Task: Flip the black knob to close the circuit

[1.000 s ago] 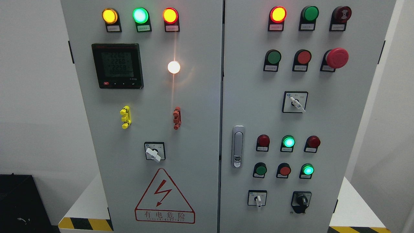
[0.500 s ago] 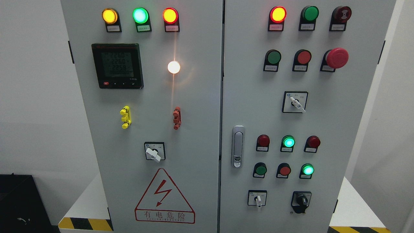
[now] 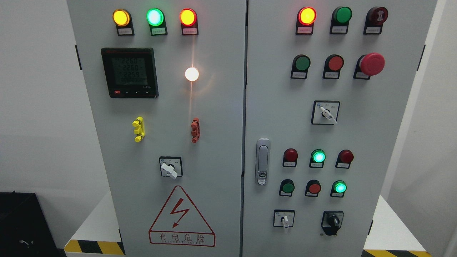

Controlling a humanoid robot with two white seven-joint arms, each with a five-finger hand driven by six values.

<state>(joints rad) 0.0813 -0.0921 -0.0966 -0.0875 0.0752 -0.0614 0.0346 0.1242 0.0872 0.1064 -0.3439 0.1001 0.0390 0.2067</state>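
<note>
The black knob [image 3: 332, 222] sits on a black plate at the lower right of the grey electrical cabinet [image 3: 221, 142]. Its handle points roughly straight down, tilted slightly left. Just left of it is a white-handled selector switch [image 3: 284, 219] pointing down. No robot hand or arm shows anywhere in the head view.
The cabinet's right door carries lit green lamps [image 3: 318, 156], red and green buttons, a red mushroom stop button [image 3: 372, 64], another selector [image 3: 326, 112] and a door handle [image 3: 262, 161]. The left door holds a meter [image 3: 129, 72], a selector [image 3: 170, 167] and a warning triangle [image 3: 181, 217]. A black box [image 3: 21, 225] stands at lower left.
</note>
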